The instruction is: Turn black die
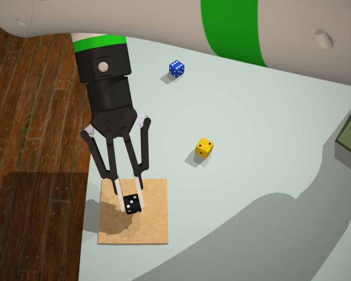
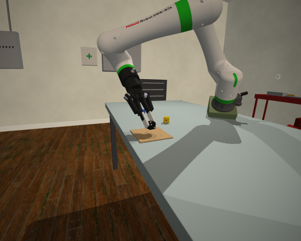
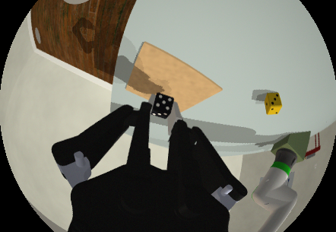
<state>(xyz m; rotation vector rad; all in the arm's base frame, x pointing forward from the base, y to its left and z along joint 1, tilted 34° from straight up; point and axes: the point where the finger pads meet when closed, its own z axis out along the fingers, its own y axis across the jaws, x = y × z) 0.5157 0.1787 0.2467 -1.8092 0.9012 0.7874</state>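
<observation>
The black die (image 1: 132, 203) (image 2: 151, 125) (image 3: 163, 105) is held between the fingertips of my gripper (image 1: 133, 208) (image 2: 150, 124) (image 3: 161, 105), which is shut on it and slants down. The die's upper face shows 3 in the top view; a face with 5 shows in the wrist view. The die hangs a little above the tan mat (image 1: 154, 229) (image 2: 163, 136) (image 3: 182, 74), not touching it. The yellow die (image 1: 204, 147) (image 2: 166, 119) (image 3: 273, 103) sits flat with 2 on top. The blue die (image 1: 176, 68) (image 2: 143, 110) sits flat with 6 on top, partly hidden in the exterior view.
The mat lies near the edge of the pale table (image 1: 245, 127) (image 2: 223, 165) (image 3: 228, 25). The green robot base (image 1: 348, 136) (image 2: 221, 114) (image 3: 302, 143) stands well off on the far side of the yellow die. The arm reaches over the table above the blue die.
</observation>
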